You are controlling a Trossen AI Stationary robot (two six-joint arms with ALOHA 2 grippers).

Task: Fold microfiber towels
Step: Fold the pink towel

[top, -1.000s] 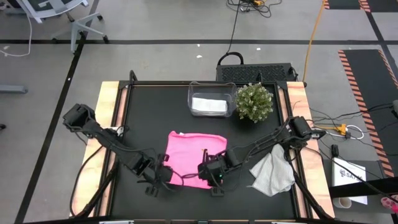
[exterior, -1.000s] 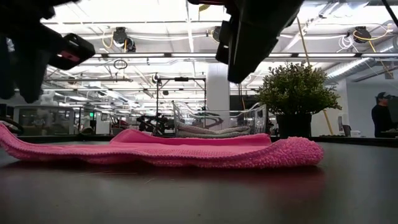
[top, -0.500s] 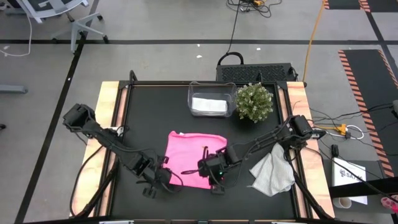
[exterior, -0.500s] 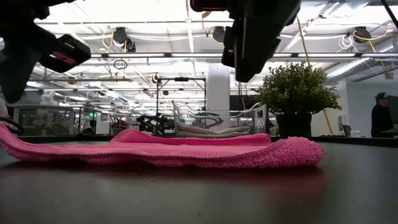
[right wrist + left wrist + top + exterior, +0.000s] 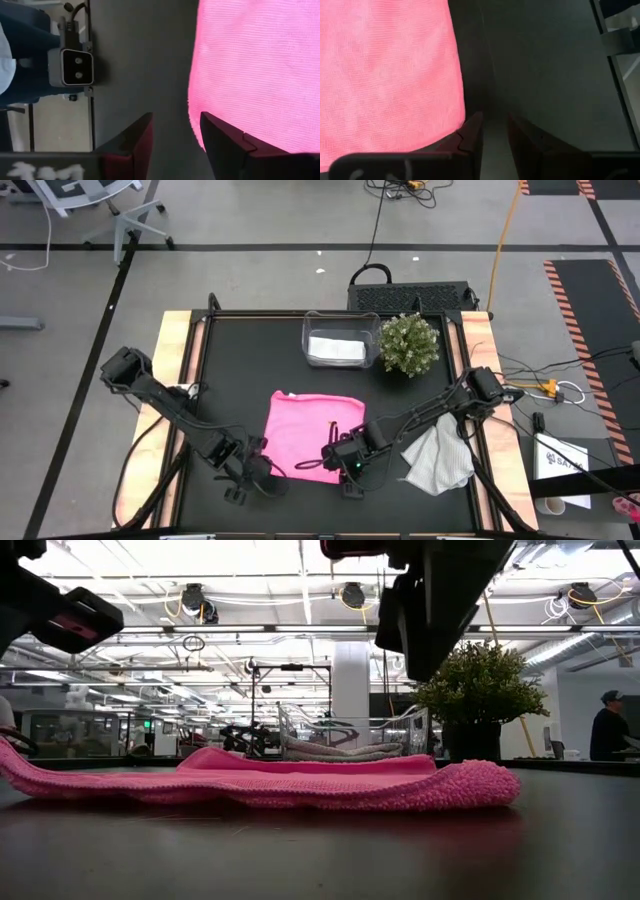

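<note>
A pink microfiber towel (image 5: 310,432) lies flat and unfolded on the black table, seen edge-on in the low view (image 5: 300,785). My left gripper (image 5: 266,477) hovers open just off its near left corner, over bare table (image 5: 495,122). My right gripper (image 5: 335,466) hovers open over the near right corner, its fingers standing either side of the towel's edge (image 5: 175,120). Both hang well above the cloth in the low view. A crumpled white towel (image 5: 438,460) lies near the right edge. Another white towel (image 5: 337,348) lies folded in a clear bin.
The clear bin (image 5: 310,330) and a small potted plant (image 5: 408,345) stand at the table's far side. A small camera (image 5: 77,67) sits at the near edge. A person (image 5: 610,725) stands beyond the table at the right.
My right gripper has rolled a little and shifted slightly toward the table's right edge, above the towel's near right corner. My left gripper has swung a little toward the near left, off the towel. The pink towel has lain still.
</note>
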